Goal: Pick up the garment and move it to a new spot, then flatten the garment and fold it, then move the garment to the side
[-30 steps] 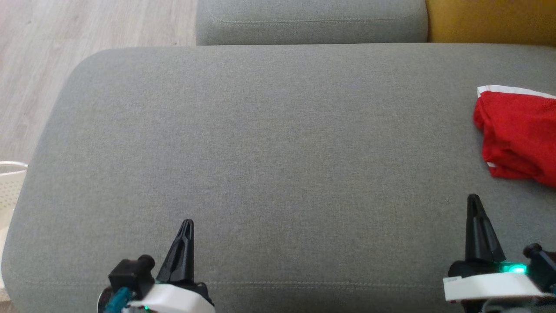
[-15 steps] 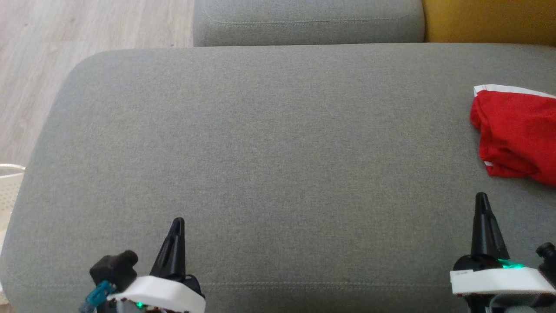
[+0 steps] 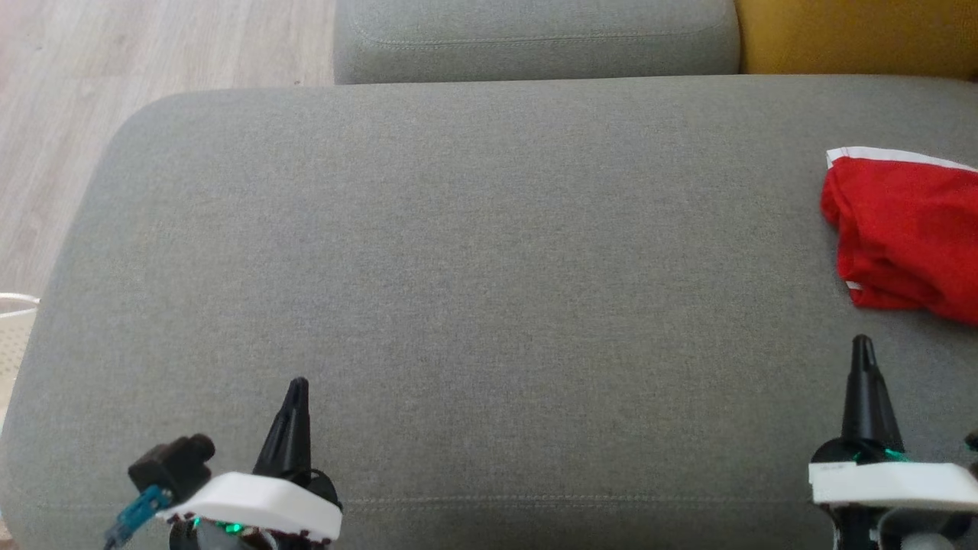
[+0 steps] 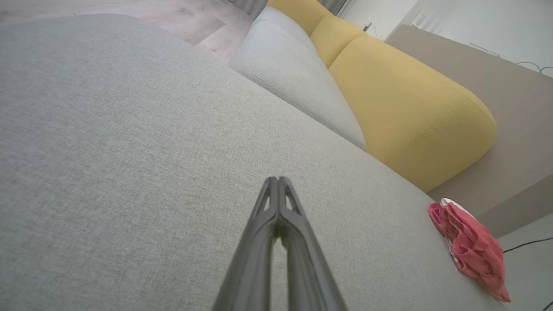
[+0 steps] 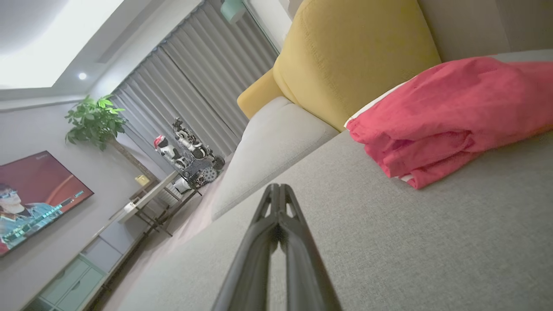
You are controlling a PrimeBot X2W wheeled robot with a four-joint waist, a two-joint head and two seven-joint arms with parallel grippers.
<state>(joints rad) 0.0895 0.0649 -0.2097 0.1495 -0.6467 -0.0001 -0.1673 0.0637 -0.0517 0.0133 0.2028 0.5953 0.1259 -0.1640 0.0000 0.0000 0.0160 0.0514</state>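
The garment point(image 3: 909, 233) is red with a white edge, folded into a compact pile at the right side of the grey sofa cushion point(image 3: 474, 290). It also appears at the far right in the left wrist view point(image 4: 471, 248) and close up in the right wrist view point(image 5: 449, 116). My right gripper point(image 3: 863, 347) is shut and empty, a short way in front of the garment, apart from it. Over the cushion's front left part my left gripper point(image 3: 296, 388) is also shut with nothing in it. Both pairs of fingers are pressed together in the wrist views, left point(image 4: 278, 181) and right point(image 5: 278, 188).
A second grey cushion point(image 3: 535, 38) and a yellow cushion point(image 3: 856, 34) lie beyond the far edge. Wooden floor point(image 3: 76, 92) lies to the left, with a white perforated basket point(image 3: 15, 328) at the left edge. The right wrist view shows a TV point(image 5: 34, 198) and curtains.
The head camera has shifted slightly. The left gripper has drifted left and the right gripper slightly right in the head view. The garment has not moved on the cushion.
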